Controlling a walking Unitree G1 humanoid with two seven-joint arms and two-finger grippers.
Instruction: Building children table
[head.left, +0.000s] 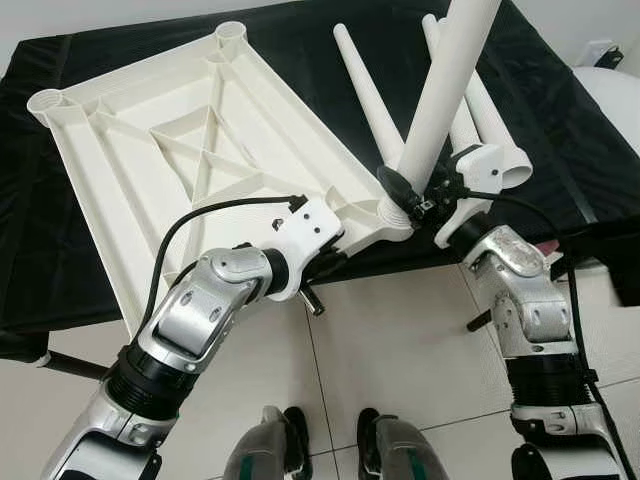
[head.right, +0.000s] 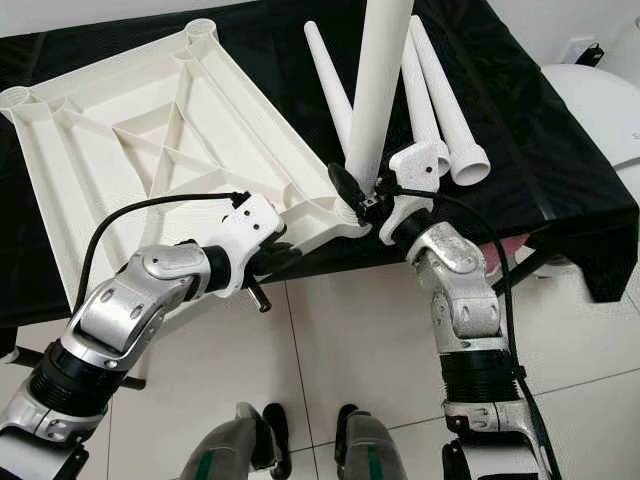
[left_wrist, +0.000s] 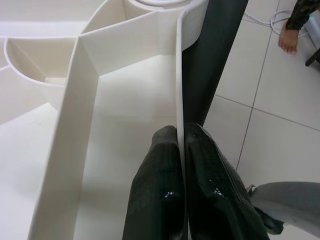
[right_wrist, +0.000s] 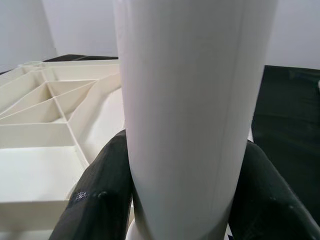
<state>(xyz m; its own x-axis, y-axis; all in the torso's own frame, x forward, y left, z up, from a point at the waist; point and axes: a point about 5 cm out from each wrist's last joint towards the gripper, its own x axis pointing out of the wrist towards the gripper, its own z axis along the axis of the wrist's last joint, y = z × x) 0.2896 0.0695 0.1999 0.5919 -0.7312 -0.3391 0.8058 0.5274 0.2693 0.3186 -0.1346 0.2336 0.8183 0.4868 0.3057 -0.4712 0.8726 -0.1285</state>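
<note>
On a black-draped surface (head.left: 560, 140) above pale floor tiles (head.left: 400, 350) lies one upturned white tabletop (head.left: 180, 150). Beside it rest three loose legs (head.right: 440, 100). The right gripper (head.left: 425, 200) clamps a fourth leg (head.left: 445, 90) upright at the near corner socket. The left gripper (left_wrist: 181, 150) pinches the tabletop's rim.

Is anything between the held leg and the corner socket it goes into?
Nothing visible. The right gripper holds the leg upright with its lower end at the tabletop's near corner socket; the left gripper pinches the rim alongside.
</note>
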